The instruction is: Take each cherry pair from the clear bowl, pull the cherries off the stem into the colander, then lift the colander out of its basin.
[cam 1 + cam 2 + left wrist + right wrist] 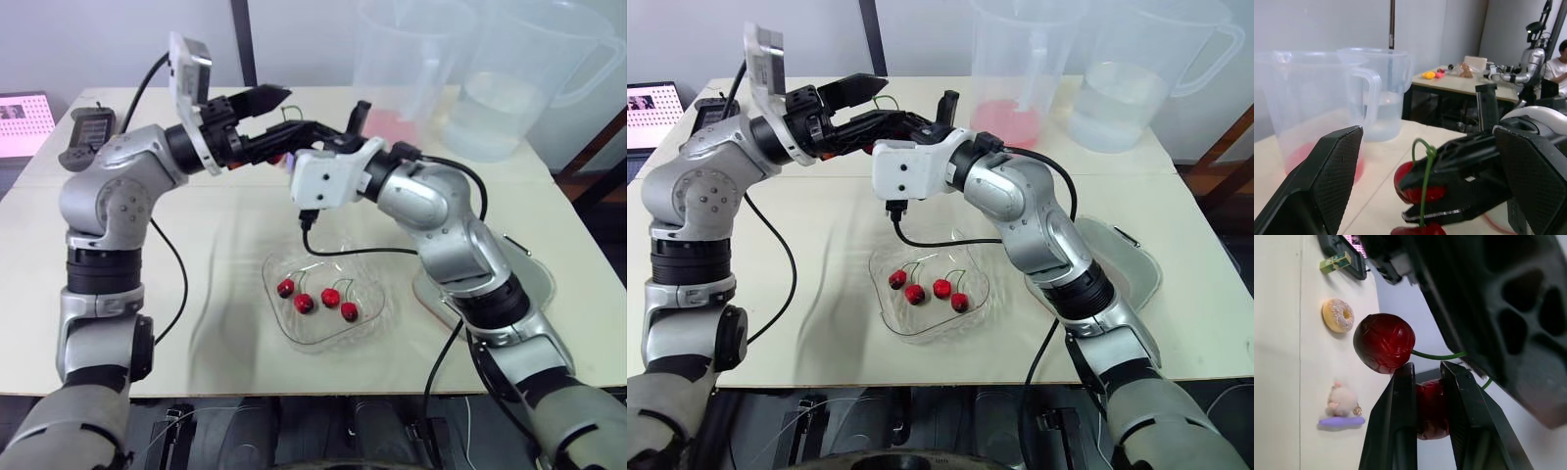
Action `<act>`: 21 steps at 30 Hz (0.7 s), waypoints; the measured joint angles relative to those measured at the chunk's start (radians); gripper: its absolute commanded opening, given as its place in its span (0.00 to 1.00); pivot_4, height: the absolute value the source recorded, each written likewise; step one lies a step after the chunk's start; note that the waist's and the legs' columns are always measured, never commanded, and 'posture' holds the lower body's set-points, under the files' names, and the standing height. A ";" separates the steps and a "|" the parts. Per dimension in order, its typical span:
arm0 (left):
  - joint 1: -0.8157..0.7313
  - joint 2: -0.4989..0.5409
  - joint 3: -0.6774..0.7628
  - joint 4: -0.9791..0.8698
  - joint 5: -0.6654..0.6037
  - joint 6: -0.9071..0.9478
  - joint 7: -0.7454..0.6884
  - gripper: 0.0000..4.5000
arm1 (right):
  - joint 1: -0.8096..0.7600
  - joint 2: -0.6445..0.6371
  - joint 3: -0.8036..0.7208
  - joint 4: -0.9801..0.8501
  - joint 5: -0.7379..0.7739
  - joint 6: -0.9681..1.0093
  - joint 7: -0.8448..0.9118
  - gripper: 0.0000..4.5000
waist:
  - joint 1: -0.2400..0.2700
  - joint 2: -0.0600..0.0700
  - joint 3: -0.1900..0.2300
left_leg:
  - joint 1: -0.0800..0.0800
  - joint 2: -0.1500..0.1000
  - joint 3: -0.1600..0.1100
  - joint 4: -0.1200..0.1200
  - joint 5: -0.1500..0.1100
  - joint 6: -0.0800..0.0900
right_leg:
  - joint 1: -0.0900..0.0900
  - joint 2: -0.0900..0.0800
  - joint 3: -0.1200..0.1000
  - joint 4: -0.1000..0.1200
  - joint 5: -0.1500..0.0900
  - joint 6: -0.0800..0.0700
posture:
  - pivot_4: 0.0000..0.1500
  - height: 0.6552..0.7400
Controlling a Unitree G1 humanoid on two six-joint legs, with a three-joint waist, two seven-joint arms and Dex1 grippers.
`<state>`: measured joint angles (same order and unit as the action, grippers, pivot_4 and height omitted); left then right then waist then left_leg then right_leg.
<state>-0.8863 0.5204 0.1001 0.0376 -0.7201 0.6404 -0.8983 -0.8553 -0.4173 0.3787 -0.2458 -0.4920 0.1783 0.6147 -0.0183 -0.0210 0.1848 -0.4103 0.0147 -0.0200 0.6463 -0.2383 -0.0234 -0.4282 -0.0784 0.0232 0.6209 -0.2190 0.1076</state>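
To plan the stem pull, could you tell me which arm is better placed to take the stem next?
Left, probably: the left tool is open, with the green stem seen between its fingers, while the right tool is shut on one cherry.

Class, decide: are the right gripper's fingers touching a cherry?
Touching. In the right wrist view the right gripper has its fingers pressed on both sides of one cherry.
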 measured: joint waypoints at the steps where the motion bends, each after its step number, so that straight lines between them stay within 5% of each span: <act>1: 0.002 -0.005 0.003 0.000 0.000 0.000 0.004 1.00 | 0.001 0.005 -0.002 -0.003 0.006 0.007 0.002 0.09 | 0.000 0.000 0.000 | 0.000 0.000 0.000 0.000 0.000 0.000 | 0.000 0.000 0.000 0.000 0.000 0.000 | 1.00 1.00; 5: 0.003 -0.034 0.031 0.000 -0.006 -0.003 0.028 1.00 | 0.003 0.008 -0.003 -0.006 0.013 0.021 0.011 0.09 | 0.000 0.000 0.000 | 0.000 0.000 0.000 0.000 0.000 0.000 | 0.000 0.000 0.000 0.000 0.000 0.000 | 1.00 1.00; 8: 0.006 -0.035 0.037 0.000 -0.006 -0.016 0.033 0.81 | 0.003 0.008 -0.003 -0.006 0.021 0.030 0.017 0.09 | -0.001 0.000 0.000 | 0.000 0.000 0.000 0.000 0.000 0.000 | 0.000 0.000 0.000 0.000 0.000 0.000 | 1.00 1.00; 15: 0.007 -0.052 0.033 0.001 0.012 -0.020 0.034 0.02 | 0.003 0.020 -0.003 -0.008 0.030 0.041 0.021 0.09 | 0.000 0.000 0.000 | 0.000 0.000 0.000 0.000 0.000 0.000 | 0.000 0.000 0.000 0.000 0.000 0.000 | 1.00 1.00; 21: 0.006 -0.054 0.033 0.013 0.015 -0.020 0.037 0.01 | 0.003 0.020 -0.003 -0.008 0.036 0.047 0.023 0.09 | 0.000 0.000 0.000 | 0.000 0.000 0.000 0.000 0.000 0.000 | 0.000 0.000 0.000 0.000 0.000 0.000 | 1.00 1.00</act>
<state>-0.8798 0.4664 0.1328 0.0507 -0.7053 0.6208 -0.8616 -0.8525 -0.3975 0.3753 -0.2543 -0.4556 0.2257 0.6372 -0.0186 -0.0210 0.1848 -0.4103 0.0146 -0.0203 0.6463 -0.2383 -0.0234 -0.4282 -0.0784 0.0231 0.6210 -0.2189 0.1077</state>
